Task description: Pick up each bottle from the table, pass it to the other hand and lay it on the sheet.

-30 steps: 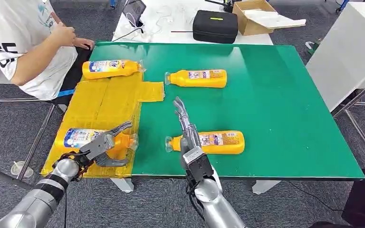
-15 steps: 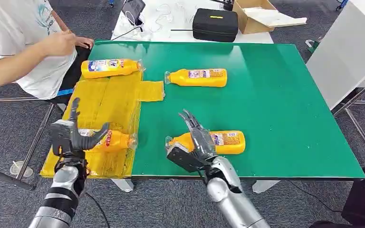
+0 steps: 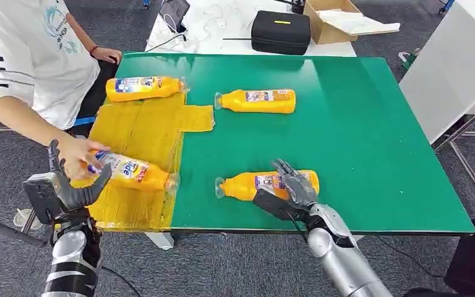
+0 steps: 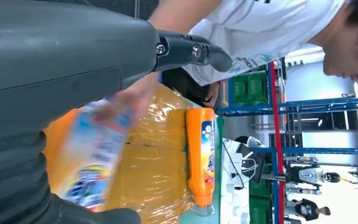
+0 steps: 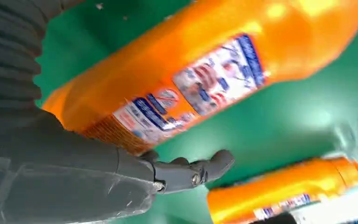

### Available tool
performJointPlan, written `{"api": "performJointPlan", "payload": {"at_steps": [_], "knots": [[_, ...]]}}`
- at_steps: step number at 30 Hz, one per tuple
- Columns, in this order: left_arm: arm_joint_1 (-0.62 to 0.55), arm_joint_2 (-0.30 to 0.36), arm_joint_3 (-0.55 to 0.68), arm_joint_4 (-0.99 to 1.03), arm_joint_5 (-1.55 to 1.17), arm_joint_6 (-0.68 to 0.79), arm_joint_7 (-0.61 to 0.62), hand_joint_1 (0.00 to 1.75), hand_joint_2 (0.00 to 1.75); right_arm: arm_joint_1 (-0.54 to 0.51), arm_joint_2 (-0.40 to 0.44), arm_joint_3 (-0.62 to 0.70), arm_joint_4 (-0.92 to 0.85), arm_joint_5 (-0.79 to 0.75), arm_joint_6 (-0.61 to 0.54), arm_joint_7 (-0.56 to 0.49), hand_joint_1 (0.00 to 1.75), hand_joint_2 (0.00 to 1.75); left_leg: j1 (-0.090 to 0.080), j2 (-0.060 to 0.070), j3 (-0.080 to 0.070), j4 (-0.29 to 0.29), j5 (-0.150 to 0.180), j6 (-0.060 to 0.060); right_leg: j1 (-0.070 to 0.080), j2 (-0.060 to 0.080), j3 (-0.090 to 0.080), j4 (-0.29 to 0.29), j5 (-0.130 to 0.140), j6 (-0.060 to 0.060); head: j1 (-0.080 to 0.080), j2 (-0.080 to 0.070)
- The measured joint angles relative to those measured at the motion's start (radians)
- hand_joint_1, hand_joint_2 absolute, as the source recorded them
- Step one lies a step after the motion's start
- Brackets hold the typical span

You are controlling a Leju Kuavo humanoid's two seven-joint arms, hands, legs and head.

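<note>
Four orange bottles lie flat. One (image 3: 142, 88) is at the far end of the yellow sheet (image 3: 142, 133). Another (image 3: 133, 173) is on the sheet's near part, with a person's hand (image 3: 80, 158) gripping its base. A third (image 3: 256, 101) lies on the green table (image 3: 359, 124) farther back. The fourth (image 3: 263, 184) lies near the front edge. My right hand (image 3: 287, 190) straddles that one, its fingers (image 3: 294, 180) draped over the top and its thumb (image 5: 191, 170) just beside the near side of the bottle (image 5: 182, 88). My left hand (image 3: 68, 189) is open, beside the sheet's near left corner.
The person in a white shirt (image 3: 31, 55) sits at the table's left side, one arm reaching over the sheet. A black case (image 3: 279, 32) and a cardboard box (image 3: 337, 20) stand on a white table beyond. A white table (image 3: 457, 62) is at the right.
My left hand rose away from the bottle on the sheet and drew back to the left. A person's hand reached in and took that bottle. My right hand turned and settled over the near bottle.
</note>
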Motion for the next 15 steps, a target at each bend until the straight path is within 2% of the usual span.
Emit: {"api": "performJointPlan", "payload": {"at_steps": [5, 15], "knots": [[-0.002, -0.004, 0.000, 0.017, -0.008, 0.000, 0.000, 0.00, 1.75, -0.016, -0.031, 0.002, 0.012, -0.005, 0.054, -0.004, 0.00, 1.75, 0.000, 0.000, 0.000, 0.000, 0.000, 0.000, 0.000, 0.000, 0.000, 0.000, 0.000, 0.000, 0.000, 0.000], [-0.031, -0.006, -0.001, 0.074, -0.013, -0.003, 0.000, 0.00, 1.75, -0.087, -0.039, 0.024, 0.102, 0.008, 0.084, 0.002, 0.00, 1.75, 0.000, 0.000, 0.003, 0.000, 0.000, 0.000, 0.000, 0.000, 0.002, 0.000, 0.000, 0.000, 0.000, 0.000]]}}
